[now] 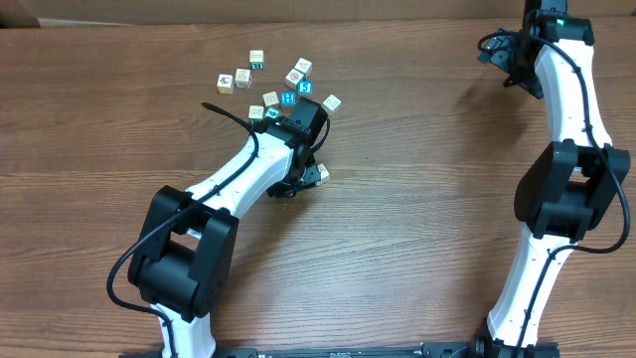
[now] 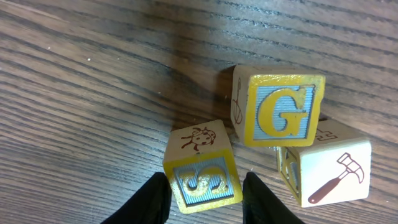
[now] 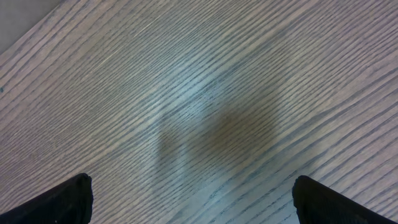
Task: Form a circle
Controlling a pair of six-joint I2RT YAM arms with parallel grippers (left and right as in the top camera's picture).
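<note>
The circle's compact group shows close up in the left wrist view. It holds a yellow S cube [image 2: 202, 180], a yellow G cube [image 2: 280, 109] touching it at the upper right, and a white cube with a hammer picture [image 2: 329, 168]. My left gripper [image 2: 206, 182] stands over the S cube with a black finger [image 2: 152, 199] tight along each side, the jaws narrow and only a hairline off the right side. From overhead, the left wrist [image 1: 298, 134] hides most of the group; one white cube [image 1: 320, 173] peeks out. My right gripper [image 3: 193, 186] is open over bare wood.
A bigger spread-out bunch of alphabet cubes [image 1: 273, 85] lies just behind the left wrist. The right arm [image 1: 571, 99] is stretched out toward the back at the far right edge of the wooden table [image 1: 417, 199].
</note>
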